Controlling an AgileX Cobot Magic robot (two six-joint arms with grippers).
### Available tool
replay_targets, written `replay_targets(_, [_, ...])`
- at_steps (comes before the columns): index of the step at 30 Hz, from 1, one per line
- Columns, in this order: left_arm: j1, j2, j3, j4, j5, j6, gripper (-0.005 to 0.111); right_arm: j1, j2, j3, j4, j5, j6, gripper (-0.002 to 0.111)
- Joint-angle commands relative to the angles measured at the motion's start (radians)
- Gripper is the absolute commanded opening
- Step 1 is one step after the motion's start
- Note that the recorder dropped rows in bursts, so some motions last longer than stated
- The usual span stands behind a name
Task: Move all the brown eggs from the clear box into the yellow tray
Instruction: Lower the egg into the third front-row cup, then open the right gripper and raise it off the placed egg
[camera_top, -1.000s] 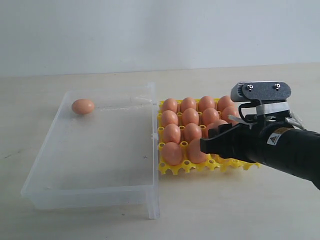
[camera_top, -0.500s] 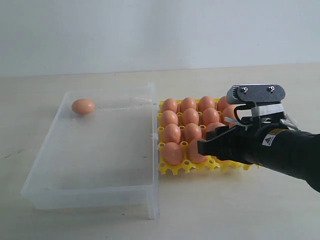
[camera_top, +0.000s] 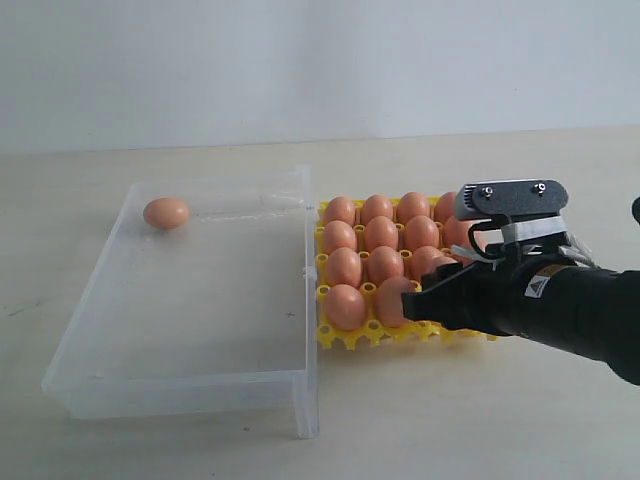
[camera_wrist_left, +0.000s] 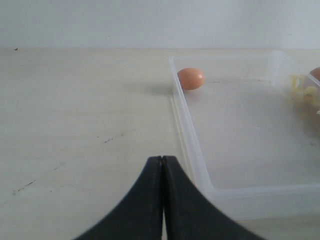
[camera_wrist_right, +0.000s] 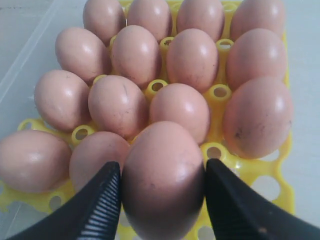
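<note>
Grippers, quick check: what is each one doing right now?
Left gripper: shut, holding nothing.
Right gripper: shut on a brown egg, at the yellow tray.

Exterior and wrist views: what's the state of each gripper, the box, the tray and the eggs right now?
right gripper: shut on the held egg
left gripper: shut, empty
held egg: gripped at the yellow tray's front row
clear box: holds one lone egg, far corner
yellow tray: nearly full
</note>
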Motion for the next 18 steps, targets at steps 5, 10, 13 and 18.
replay_targets(5, [0.001,-0.006,-0.004,-0.002,-0.004,0.003,0.000,-0.006,0.016,-0.043,-0.029,0.021,-0.009,0.000])
replay_targets(10, [0.001,-0.006,-0.004,-0.002,-0.004,0.003,0.000,-0.006,0.063,-0.073,-0.054,0.060,-0.009,0.000])
replay_targets(13, [0.001,-0.006,-0.004,-0.002,-0.004,0.003,0.000,-0.006,0.076,-0.073,-0.054,0.066,-0.009,0.000])
replay_targets(18, [0.001,-0.006,-0.004,-0.002,-0.004,0.003,0.000,-0.006,0.077,-0.073,-0.054,0.047,-0.009,0.000])
